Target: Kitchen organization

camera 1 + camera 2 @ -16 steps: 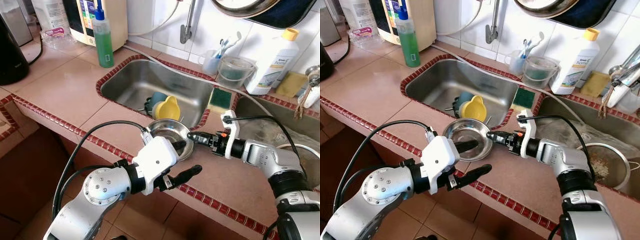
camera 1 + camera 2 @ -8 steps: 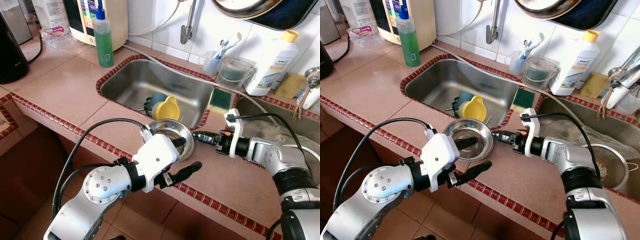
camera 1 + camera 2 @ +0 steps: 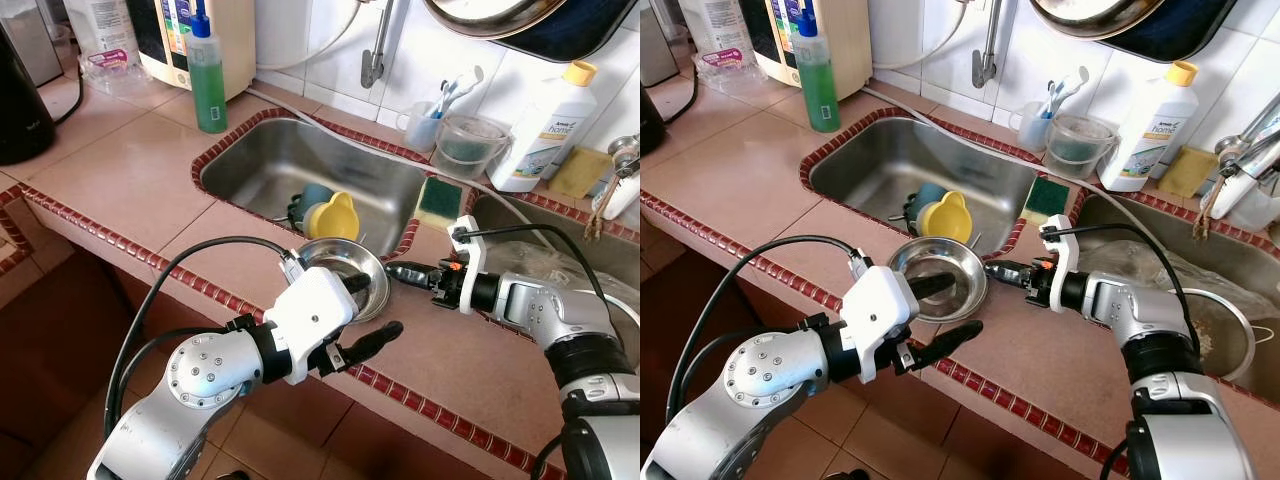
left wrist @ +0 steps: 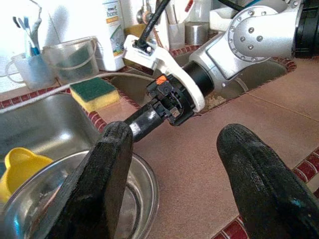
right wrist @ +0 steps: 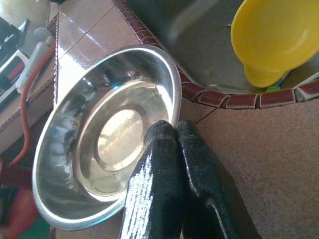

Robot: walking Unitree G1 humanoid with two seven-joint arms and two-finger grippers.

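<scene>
A shallow steel bowl [image 3: 345,258] sits on the tiled counter, just in front of the sink. My left gripper [image 3: 375,308] is open and straddles the bowl's near side. One finger lies over the bowl's inside, the other hangs over the counter near its front edge. The left wrist view has the bowl [image 4: 139,184] under one finger. My right gripper [image 3: 390,268] comes in from the right with its fingers pressed together. In the right wrist view the right gripper [image 5: 172,127] has its tips at the rim of the bowl [image 5: 114,134], with nothing between them.
The sink [image 3: 300,160] holds a yellow cup [image 3: 333,215] and a dark item. A green soap bottle [image 3: 207,80] stands behind it to the left, a sponge [image 3: 440,197] and a white detergent bottle [image 3: 545,125] to the right. A black kettle [image 3: 20,100] stands far left.
My right gripper has drawn back a little to the right, still at the bowl's rim. The left gripper and the bowl have stayed put.
</scene>
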